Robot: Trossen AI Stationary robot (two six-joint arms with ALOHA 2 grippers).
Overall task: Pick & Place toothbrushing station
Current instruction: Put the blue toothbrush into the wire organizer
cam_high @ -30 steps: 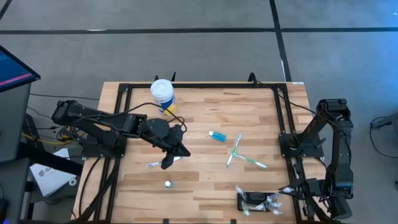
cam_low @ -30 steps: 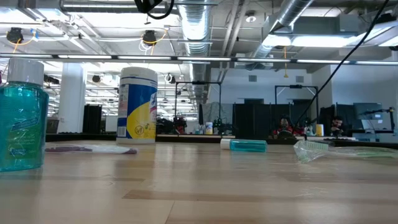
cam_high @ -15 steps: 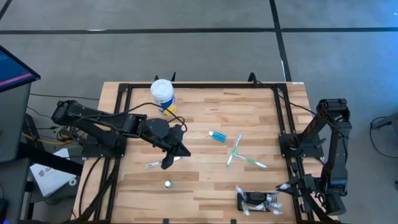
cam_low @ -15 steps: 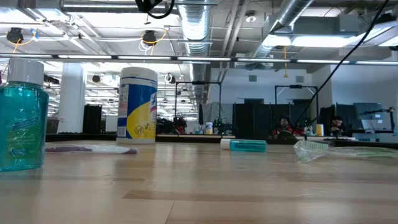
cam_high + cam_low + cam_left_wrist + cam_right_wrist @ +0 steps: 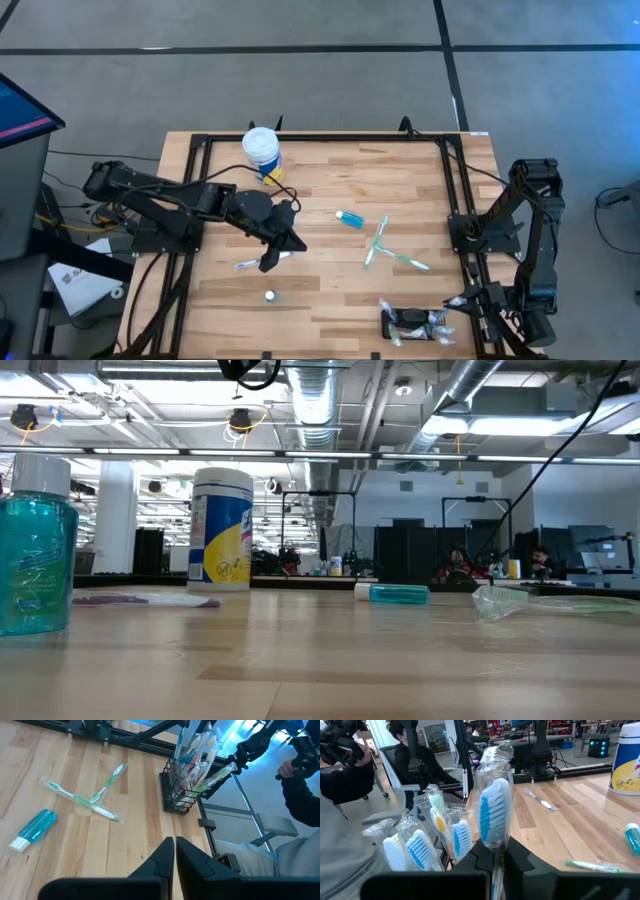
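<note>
The toothbrushing station (image 5: 405,322), a small black holder (image 5: 181,790) with several wrapped toothbrushes standing in it, sits near the table's near right corner. Just to its right, my right gripper (image 5: 462,303) is shut on a wrapped toothbrush (image 5: 495,812) with a blue-and-white head. This brush slants toward the holder's rim (image 5: 212,777); I cannot tell whether it touches. My left gripper (image 5: 270,262) hovers shut, with nothing in it, over the table's left middle (image 5: 175,851). My right gripper pinches the wrapped toothbrush between its two fingers on the handle just below the head (image 5: 495,854). The fingers come nearly level from the table's right side. The brush runs on past the fingertips, head end (image 5: 200,786) up and clear of the table.
Two wrapped toothbrushes (image 5: 385,248) lie crossed right of centre, beside a blue tube (image 5: 350,219). Another wrapped brush (image 5: 247,264) lies by the left gripper. A mouthwash bottle (image 5: 35,550) and a wipes tub (image 5: 262,150) stand at left. A person (image 5: 415,755) sits beyond the table's near edge.
My right gripper has sunk a little beside the holder, still shut on the toothbrush. The left arm has kept still.
</note>
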